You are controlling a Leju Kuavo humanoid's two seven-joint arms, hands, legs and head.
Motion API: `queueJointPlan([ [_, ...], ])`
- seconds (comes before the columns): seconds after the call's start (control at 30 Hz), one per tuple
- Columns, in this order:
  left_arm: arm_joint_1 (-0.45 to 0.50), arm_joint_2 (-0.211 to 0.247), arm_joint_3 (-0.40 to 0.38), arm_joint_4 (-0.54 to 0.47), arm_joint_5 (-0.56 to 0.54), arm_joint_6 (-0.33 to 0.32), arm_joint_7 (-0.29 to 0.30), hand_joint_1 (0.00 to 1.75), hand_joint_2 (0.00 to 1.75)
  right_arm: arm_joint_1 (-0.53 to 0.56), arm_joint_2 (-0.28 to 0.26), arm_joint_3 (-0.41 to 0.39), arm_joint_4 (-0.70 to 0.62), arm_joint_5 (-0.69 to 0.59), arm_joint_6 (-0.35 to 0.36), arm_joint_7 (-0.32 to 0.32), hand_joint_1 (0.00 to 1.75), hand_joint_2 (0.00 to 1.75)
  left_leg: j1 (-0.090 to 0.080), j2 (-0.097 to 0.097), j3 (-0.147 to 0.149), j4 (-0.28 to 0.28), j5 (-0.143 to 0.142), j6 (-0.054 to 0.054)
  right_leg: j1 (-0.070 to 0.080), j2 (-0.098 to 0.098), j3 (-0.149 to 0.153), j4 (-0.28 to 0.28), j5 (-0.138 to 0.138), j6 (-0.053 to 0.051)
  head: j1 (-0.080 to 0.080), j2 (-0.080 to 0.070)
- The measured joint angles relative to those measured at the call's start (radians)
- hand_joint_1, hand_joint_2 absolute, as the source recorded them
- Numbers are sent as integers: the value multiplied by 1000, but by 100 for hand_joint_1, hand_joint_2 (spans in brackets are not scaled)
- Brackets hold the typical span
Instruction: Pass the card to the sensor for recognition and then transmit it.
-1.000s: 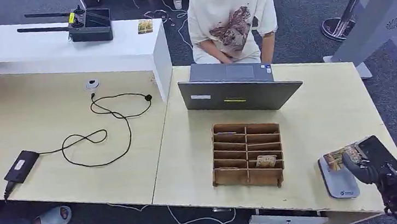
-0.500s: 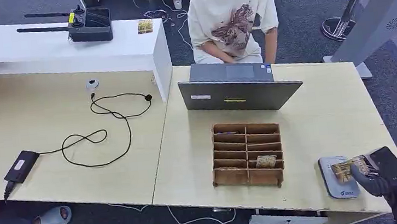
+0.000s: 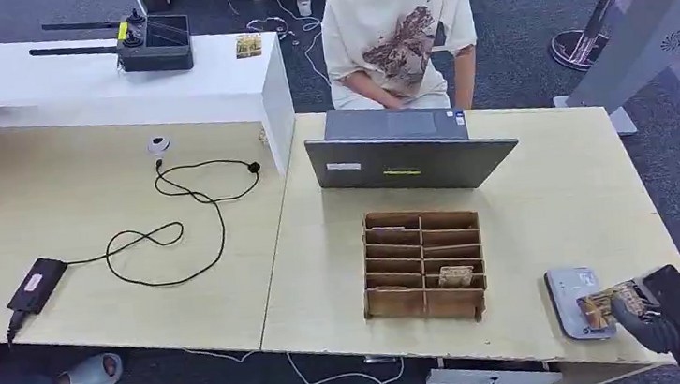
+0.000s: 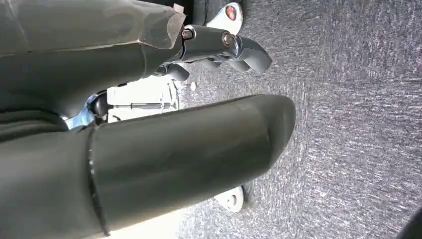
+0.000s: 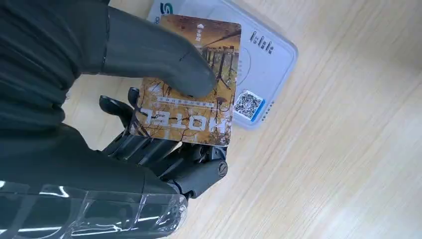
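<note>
Down at the near right corner of the desk point(image 3: 553, 190), the right hand point(image 3: 645, 321) has the card point(image 3: 603, 306) pinched, thumb pressed on its printed face and the darker fingers point(image 5: 149, 149) tucked beneath it. Up close from the right wrist, the card point(image 5: 186, 102) reads HOTEL and hangs partly over the sensor point(image 5: 259, 64), a pale rounded pad with a small square code on it; whether card and pad touch cannot be told. From the head view the sensor point(image 3: 572, 294) lies flat near the desk's front edge, the card overlapping its right side. The left hand point(image 4: 149, 149) hangs over grey carpet, thumb and fingers apart with nothing between them. Just left of the sensor, toward the middle of the desk, sits the wooden organiser point(image 3: 424, 265), slotted in two columns, with another card-like item point(image 3: 455, 277) lying in a lower right slot. Beyond it stands the laptop point(image 3: 408, 152), lid raised with its back facing the robot, and behind that a person in a pale printed T-shirt point(image 3: 396, 31) sits at the far edge. Over on the left desk, a black power brick point(image 3: 36, 284) with its looping cable point(image 3: 170, 222) lies well apart from the action. Farthest back, a white raised counter carries a black box with antennas point(image 3: 148, 41) and a small card point(image 3: 249, 45).
</note>
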Motion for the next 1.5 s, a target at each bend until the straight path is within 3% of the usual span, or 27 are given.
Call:
queueJointPlan([
  [0.8, 0, 0, 0, 0, -1, 1, -5, 0, 0, 3, 34, 5, -26, 30, -16, 31, 175, 175, 0, 0, 0, 0, 0, 0, 0, 0, 0, 0, 0, 0, 0, 0],
  [1.3, 0, 0, 0, 0, -1, 3, -1, 0, 0, 7, 48, 23, -36, 197, -168, 106, 175, 175, 0, 0, 0, 0, 0, 0, 0, 0, 0, 0, 0, 0, 0, 0],
  [1.5, 0, 0, -1, 0, -1, 2, 4, 0, 0, 9, 59, 26, -49, 240, -187, 122, 175, 175, 0, 0, 0, 0, 0, 0, 0, 0, 0, 0, 0, 0, 0, 0],
])
